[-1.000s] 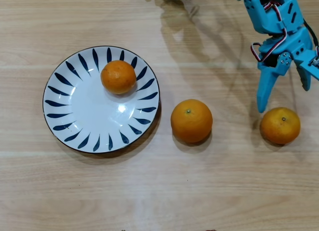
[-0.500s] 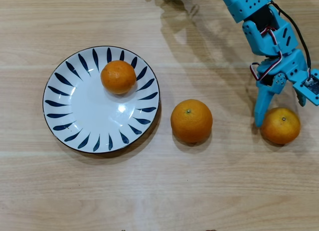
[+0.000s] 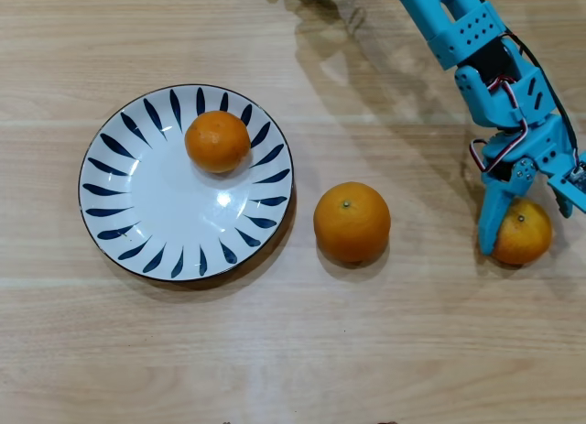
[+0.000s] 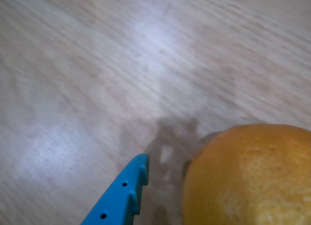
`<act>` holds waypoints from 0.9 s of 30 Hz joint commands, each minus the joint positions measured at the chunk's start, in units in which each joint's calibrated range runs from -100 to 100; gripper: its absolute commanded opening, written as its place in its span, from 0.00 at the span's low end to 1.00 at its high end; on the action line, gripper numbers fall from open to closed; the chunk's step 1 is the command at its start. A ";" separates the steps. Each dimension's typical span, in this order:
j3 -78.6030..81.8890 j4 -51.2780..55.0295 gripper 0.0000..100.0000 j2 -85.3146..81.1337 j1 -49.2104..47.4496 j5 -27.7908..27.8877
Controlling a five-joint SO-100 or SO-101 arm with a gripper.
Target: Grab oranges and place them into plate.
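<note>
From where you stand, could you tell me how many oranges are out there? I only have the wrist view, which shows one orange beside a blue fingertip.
Observer: Three. The right orange is the one by your gripper.
Operator: Thank you; are any plated already?
Observer: One, the plated orange, rests on the plate, at the left of the overhead view.
Operator: And the third?
Observer: The middle orange sits on the table, just right of the plate.

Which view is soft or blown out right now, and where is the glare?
Overhead view: sharp, with one small glare spot on the plate and arm shadows on the table. Wrist view: blurred throughout, pale sheen across the wood, the orange and the blue fingertip soft-edged.
</note>
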 commanded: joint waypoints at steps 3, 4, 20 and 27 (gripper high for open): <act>-2.29 -0.67 0.47 -0.27 1.36 -0.17; -2.29 -0.67 0.47 -0.27 1.61 -0.17; 1.06 -0.58 0.34 -0.27 2.57 -0.17; 1.87 -0.41 0.34 -2.72 2.82 0.35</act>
